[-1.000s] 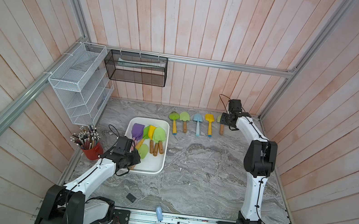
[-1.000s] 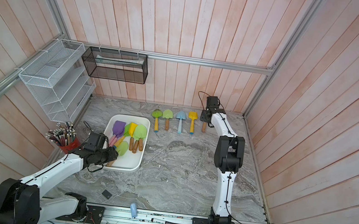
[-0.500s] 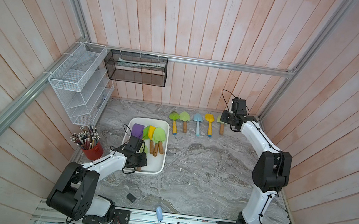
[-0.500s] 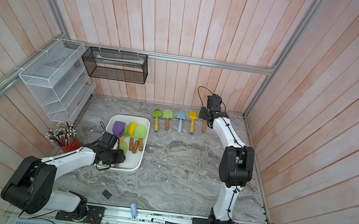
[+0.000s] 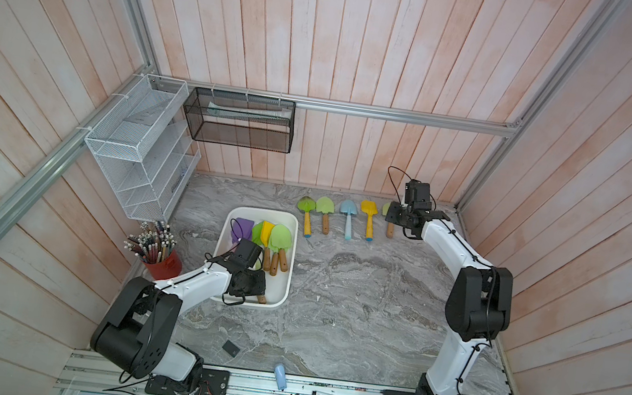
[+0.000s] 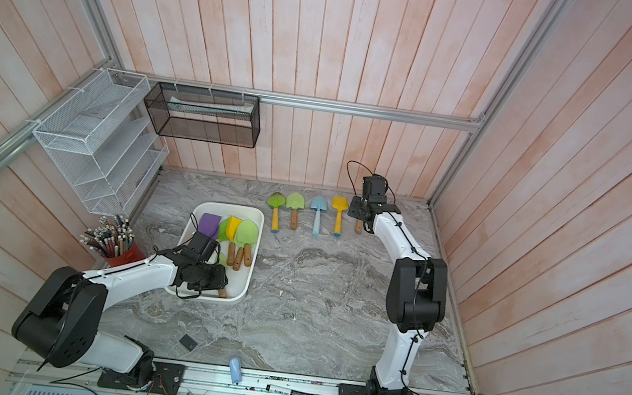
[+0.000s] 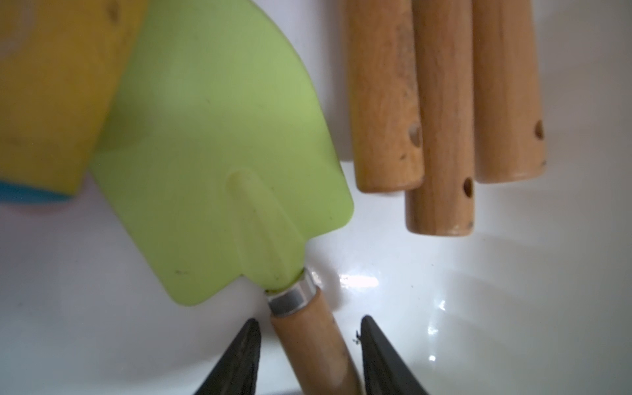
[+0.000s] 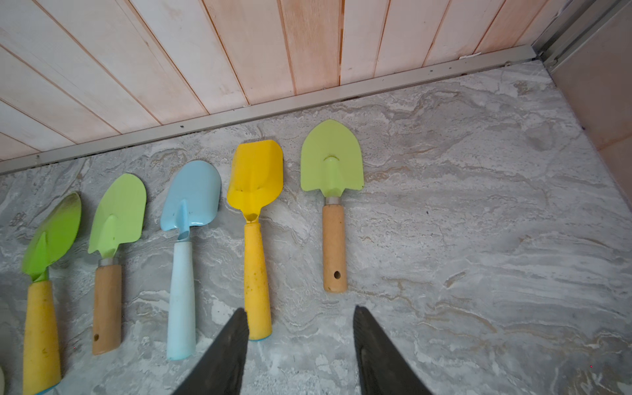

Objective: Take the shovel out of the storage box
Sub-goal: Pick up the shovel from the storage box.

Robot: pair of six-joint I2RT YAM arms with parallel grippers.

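1. At left, in the storage box (image 5: pixel 279 285), the left gripper (image 7: pixel 308 320) straddles the wooden handle (image 7: pixel 318 352) of a light-green shovel (image 7: pixel 219 171), jaws parted, slim gaps either side.
2. Back right, the right gripper (image 8: pixel 299 308) hangs spread and empty over a row of five shovels (image 8: pixel 256 171).

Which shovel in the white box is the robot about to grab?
Find the white storage box on the grey table. At its end nearest the robot, under the left gripper, lies a pale green shovel with a wooden handle. Three other wooden handles lie side by side; only this one sits between the jaws.
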